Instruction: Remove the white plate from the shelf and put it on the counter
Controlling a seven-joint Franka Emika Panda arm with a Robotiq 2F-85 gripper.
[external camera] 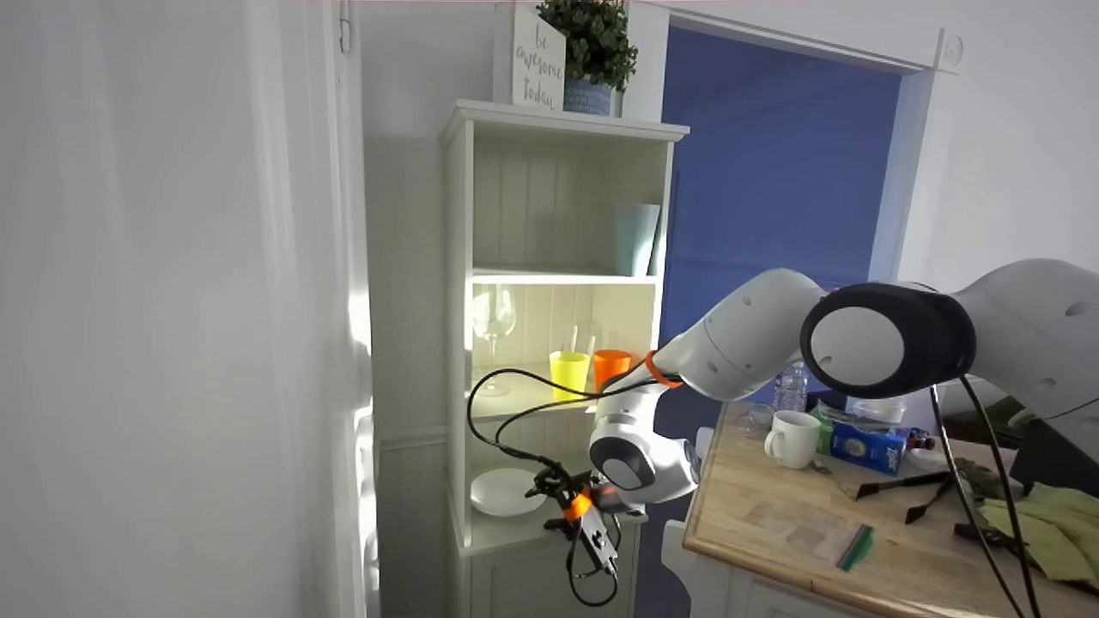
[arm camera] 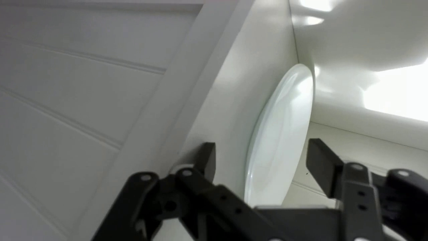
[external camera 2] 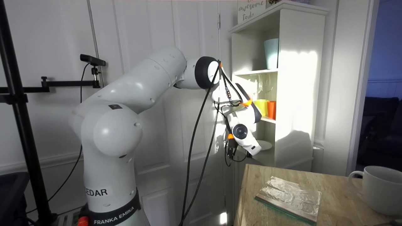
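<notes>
Low at the centre of an exterior view, on the lowest visible board of the shelf (external camera: 549, 206): one white plate (external camera: 502, 492), apparently resting flat. Likely laid so for steadiness, at the cost of a rim close to the board and hard to get under. Close by, the gripper (arm camera: 262, 152), with fingers (arm camera: 322, 167) spread wide and nothing held: at lower left of the wrist view, one near the board's front edge; at lower right, one on the upper-face side of the plate. Probably spread and slanted like this to bracket the rim from both faces, given the board overhead; some risk of snagging the lower finger on the board. No contact with the plate to be made out.

At lower right in both exterior views, the counter (external camera: 730, 506), not yet reached. Probably best aimed beside the zip bag (external camera 2: 290, 198), laid flat near the edge.

By count: one plate, one gripper, two fingers. At mid-frame, above the plate: one yellow cup (external camera: 568, 375), one orange cup (external camera: 611, 366), both upright; stemmed glass (external camera: 494, 318), at least one, number unclear. Higher, one pale blue tumbler (external camera: 636, 239). At frame top, one lettered sign (external camera: 539, 60), one potted plant (external camera: 591, 39). On the counter, one white mug (external camera: 794, 439), one zip bag.
</notes>
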